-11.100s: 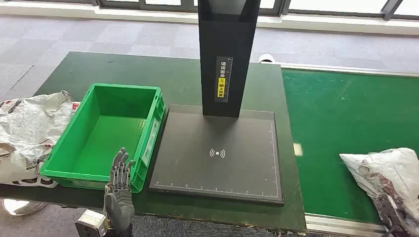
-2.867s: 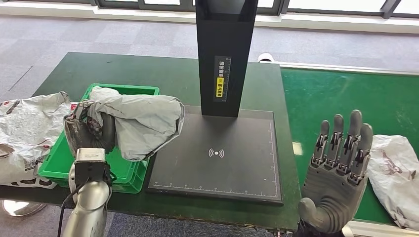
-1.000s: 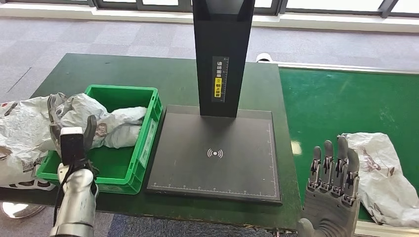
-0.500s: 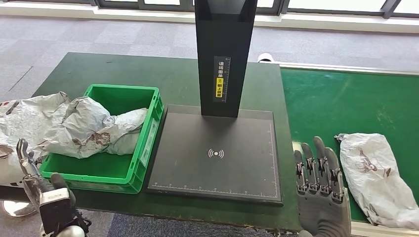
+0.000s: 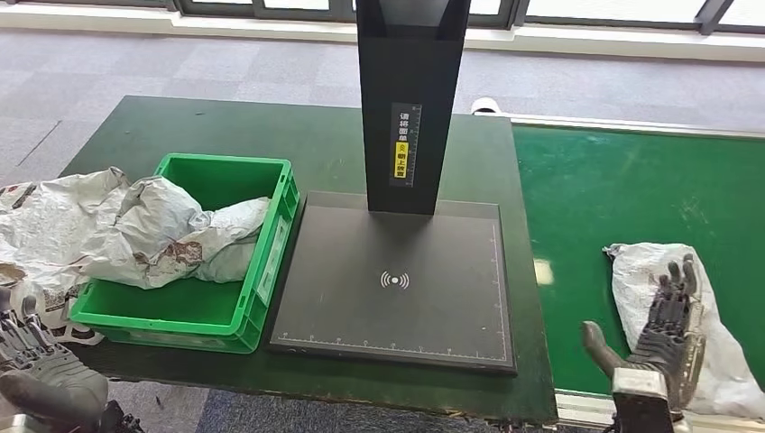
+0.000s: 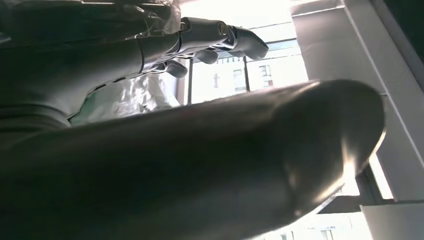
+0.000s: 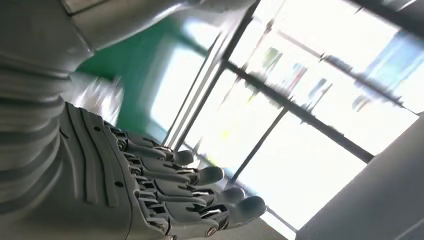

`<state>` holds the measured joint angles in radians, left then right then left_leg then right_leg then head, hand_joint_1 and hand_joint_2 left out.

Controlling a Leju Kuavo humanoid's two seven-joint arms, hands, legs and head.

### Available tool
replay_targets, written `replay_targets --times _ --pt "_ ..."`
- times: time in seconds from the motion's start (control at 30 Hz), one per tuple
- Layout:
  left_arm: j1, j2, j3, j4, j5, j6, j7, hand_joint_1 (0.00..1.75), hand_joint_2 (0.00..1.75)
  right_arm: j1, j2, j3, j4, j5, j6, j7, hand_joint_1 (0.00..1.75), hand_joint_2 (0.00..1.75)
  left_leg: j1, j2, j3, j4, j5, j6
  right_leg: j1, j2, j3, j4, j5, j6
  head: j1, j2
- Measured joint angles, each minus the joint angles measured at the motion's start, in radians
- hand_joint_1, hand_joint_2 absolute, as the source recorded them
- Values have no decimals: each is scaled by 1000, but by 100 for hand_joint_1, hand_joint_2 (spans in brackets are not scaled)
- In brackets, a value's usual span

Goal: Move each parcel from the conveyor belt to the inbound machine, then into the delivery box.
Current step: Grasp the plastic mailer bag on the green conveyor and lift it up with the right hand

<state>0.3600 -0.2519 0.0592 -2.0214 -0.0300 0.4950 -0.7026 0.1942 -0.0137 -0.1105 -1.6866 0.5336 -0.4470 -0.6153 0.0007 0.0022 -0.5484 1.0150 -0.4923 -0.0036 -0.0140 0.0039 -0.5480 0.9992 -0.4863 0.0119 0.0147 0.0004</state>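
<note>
from the head we look down across the worktop (image 5: 225, 126); both wrist cameras sit close behind their fingers (image 7: 200, 175), facing up toward windows.

We see even daylight and sharp focus in the head view, with soft shadows. In both wrist views the windows (image 7: 310, 125) blow out to white glare; the left hand (image 6: 200, 165) looms dark and backlit, and the right wrist background smears with blur.
</note>
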Motion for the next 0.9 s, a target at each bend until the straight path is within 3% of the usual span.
replay_targets --times 0.13,0.47,0.9 --pt "8 -31 -9 18 24 -22 1 0 0 -89 -7 -133 249 191 -154 63 0 175 -1 -1 0 1 0 1 0 0 0 0 1 1 0 0" --pt "19 -63 -11 93 -44 -104 2 0 0 -220 -74 -319 675 435 -192 271 0 175 -1 -2 -1 1 0 1 0 -1 -1 0 1 1 0 0" --pt "-2 -62 -17 167 -44 -117 2 0 0 -224 -113 -400 827 452 -193 268 0 175 -1 -2 -1 0 0 1 0 -1 -1 0 0 1 0 0"
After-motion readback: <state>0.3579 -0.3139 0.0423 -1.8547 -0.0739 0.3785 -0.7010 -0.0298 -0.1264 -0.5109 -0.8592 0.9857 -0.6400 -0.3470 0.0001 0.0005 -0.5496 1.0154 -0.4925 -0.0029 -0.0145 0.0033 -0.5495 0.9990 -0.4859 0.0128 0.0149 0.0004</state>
